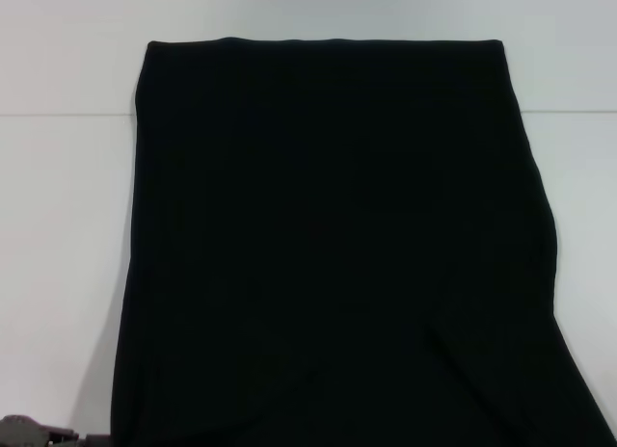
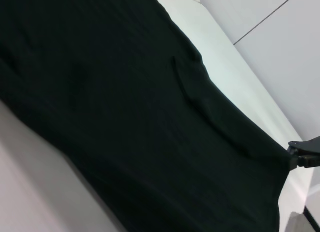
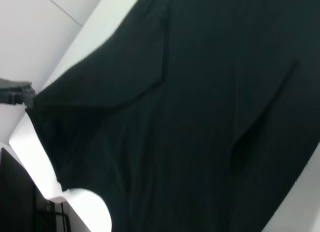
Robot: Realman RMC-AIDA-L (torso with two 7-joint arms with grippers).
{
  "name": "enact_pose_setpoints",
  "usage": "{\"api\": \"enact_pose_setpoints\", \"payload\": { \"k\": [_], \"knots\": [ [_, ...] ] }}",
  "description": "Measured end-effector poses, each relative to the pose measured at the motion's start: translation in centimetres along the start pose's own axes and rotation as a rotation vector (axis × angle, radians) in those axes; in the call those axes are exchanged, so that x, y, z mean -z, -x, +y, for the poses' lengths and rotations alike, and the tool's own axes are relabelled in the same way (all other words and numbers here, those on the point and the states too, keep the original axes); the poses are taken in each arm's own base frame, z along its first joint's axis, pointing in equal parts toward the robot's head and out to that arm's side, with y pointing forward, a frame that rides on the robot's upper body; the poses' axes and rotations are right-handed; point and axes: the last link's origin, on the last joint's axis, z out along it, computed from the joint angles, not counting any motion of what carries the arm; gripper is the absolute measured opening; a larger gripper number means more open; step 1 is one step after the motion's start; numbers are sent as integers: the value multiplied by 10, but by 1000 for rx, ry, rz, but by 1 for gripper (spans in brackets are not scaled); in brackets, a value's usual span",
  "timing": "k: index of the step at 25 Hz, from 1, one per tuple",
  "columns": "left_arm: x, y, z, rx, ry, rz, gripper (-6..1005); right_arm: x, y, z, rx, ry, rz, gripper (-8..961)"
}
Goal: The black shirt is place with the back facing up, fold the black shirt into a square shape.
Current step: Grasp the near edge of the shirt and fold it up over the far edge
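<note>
a white table (image 1: 58,274) fills the head view, its surface plain and evenly lit, with soft shadow along its left near corner. a thin dark seam (image 1: 67,114) runs straight across the tabletop toward the far edge. in the left wrist view the table's edge (image 2: 235,82) shows as a pale band, with light grey floor (image 2: 280,47) beyond, crossed by a dark line.

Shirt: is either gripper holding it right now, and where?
Yes. The shirt's near end is lifted off the table; both grippers' fingers hold its edge.
</note>
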Motion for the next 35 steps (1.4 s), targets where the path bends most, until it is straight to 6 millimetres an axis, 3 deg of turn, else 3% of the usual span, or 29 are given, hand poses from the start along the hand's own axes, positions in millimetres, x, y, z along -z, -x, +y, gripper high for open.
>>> {"api": "enact_pose_setpoints", "payload": {
  "k": [3,6,7,9,11,12,16,19,26,30,35],
  "knots": [
    [-4,-10,-2,-11,-2,16,2,4,11,-2,19,-9,-51,35],
    [-10,-38,-7,-47,-4,56,2,3,41,-4,67,-14,-115,35],
    [-10,-38,-7,-47,-4,56,2,2,52,-5,83,-16,-132,36],
    [-22,-84,-16,-93,-22,90,2,-2,79,-8,119,-31,-172,36],
    [-27,-105,-21,-106,-44,102,2,-6,105,-10,145,-54,-210,36],
    [-32,-125,-25,-118,-81,117,2,-8,116,-12,151,-70,-225,36],
    [-36,-177,-38,-151,-228,190,2,-21,161,-20,161,-147,-274,36],
    [-36,-200,-45,-166,-313,232,3,-33,189,-24,166,-200,-304,36],
    [-36,-234,-60,-186,-497,326,3,-63,246,-31,167,-335,-360,35],
    [-38,-244,-64,-180,-543,350,2,-80,279,-28,200,-416,-384,35],
    [-42,-260,-64,-211,-595,360,2,-91,304,-23,231,-493,-397,36]
  ]
}}
